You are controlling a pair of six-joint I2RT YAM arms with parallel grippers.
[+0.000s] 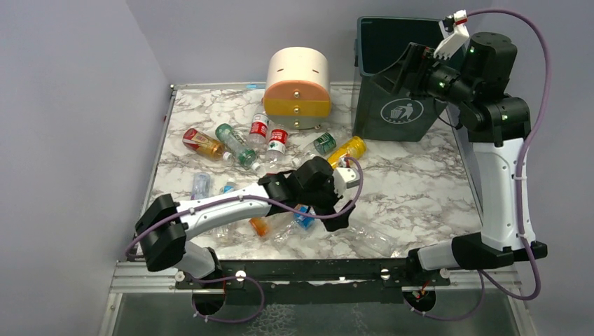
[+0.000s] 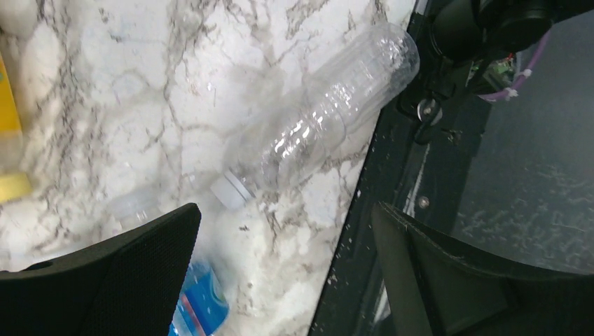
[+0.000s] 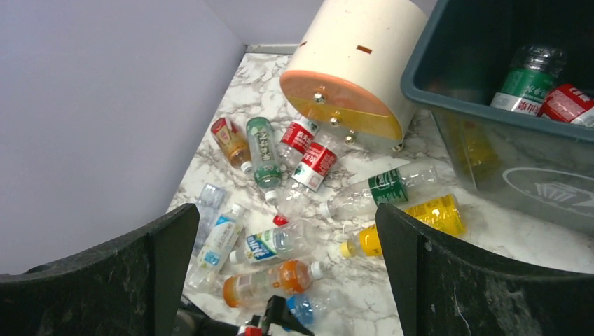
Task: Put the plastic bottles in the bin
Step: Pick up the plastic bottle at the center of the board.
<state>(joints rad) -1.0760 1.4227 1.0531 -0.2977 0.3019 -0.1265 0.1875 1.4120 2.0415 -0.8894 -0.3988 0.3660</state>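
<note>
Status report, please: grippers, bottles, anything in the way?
Left gripper open, near clear bottle at table edge. Right gripper open, empty, by bin. Two bottles inside, many outside. Drawer unit beside bin.

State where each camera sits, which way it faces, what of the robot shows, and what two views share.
Top external: above and behind the bases, looking down on the table; both arms show.
Left wrist: low at the near table edge, facing down at a clear bottle; its open fingers frame the bottom.
Right wrist: raised beside the bin, facing down across the scattered bottles; its open fingers show.
Shared: top external and right wrist both show the drawer unit and yellow bottle.
</note>
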